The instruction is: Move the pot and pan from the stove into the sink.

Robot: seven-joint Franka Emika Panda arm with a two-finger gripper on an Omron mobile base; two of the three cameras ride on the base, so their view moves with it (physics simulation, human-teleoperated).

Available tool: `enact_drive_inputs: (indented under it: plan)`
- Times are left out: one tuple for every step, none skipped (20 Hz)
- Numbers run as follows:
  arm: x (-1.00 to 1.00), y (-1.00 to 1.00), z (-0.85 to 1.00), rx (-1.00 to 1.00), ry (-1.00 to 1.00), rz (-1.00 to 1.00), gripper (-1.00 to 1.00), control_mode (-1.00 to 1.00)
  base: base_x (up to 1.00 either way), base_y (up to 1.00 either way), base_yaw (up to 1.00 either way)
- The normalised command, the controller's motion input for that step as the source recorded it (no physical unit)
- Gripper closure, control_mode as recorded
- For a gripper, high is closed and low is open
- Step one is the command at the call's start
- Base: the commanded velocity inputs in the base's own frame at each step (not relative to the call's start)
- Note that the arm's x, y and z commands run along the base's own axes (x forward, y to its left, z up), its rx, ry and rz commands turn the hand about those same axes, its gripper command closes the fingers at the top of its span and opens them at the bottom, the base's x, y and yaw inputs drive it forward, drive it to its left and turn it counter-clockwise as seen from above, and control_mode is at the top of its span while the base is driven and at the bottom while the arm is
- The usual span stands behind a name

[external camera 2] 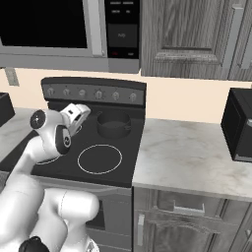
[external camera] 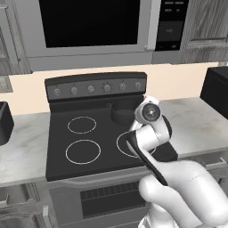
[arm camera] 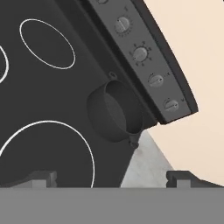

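The pot (external camera: 122, 111) (external camera 2: 113, 124) (arm camera: 116, 111), dark grey, low and round, stands on the back right burner of the black glass-top stove (external camera: 58, 133) (external camera 2: 129, 165) (arm camera: 43, 87), close under the knob panel. My gripper (arm camera: 111, 178) hovers over the stove in front of the pot, short of it and not touching it. Its fingertips (arm camera: 41, 177) stand wide apart with nothing between them, so it is open. The white hand (external camera 2: 76, 115) hangs above the stove's right half, just left of the pot. The pan and the sink are out of view.
A grey knob panel (external camera: 95, 87) runs along the stove's back, with a microwave (external camera: 89, 22) above it. Marble counter (external camera 2: 187, 152) lies to the right and carries a black appliance (external camera 2: 238, 125). Another dark object (external camera: 4, 122) sits on the left counter.
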Motion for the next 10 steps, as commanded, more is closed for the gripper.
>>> enact_drive_inputs:
  plan:
    - [0.45,0.0,-0.1,-0.02,0.07,0.0,-1.0,-1.0,0.0,0.0,0.0]
    - [0.45,0.0,-0.11,-0.02,0.06,0.0,-1.0,-1.0,0.0,0.0,0.0]
    - [0.44,0.0,-0.11,-0.02,0.06,0.0,-1.0,-1.0,0.0,0.0,0.0]
    - [0.42,0.0,-0.08,-0.01,0.04,0.0,-1.0,-1.0,0.0,0.0,0.0]
    - [0.39,0.0,-0.1,-0.01,0.02,0.0,-1.0,-1.0,0.0,0.0,0.0]
    - [0.35,0.0,-0.11,-0.02,0.01,0.0,-1.0,-1.0,0.0,0.0,0.0]
    - [0.33,0.0,-0.16,-0.02,0.0,0.0,-1.0,-1.0,0.0,0.0,0.0]
    - [0.31,0.0,-0.22,-0.03,0.0,0.0,-1.0,-1.0,0.0,0.0,0.0]
    - [0.28,0.0,-0.24,-0.03,0.0,0.0,-1.0,-1.0,0.0,0.0,0.0]
    - [0.28,0.0,-0.22,-0.02,0.0,0.0,-1.0,-1.0,0.0,0.0,0.0]
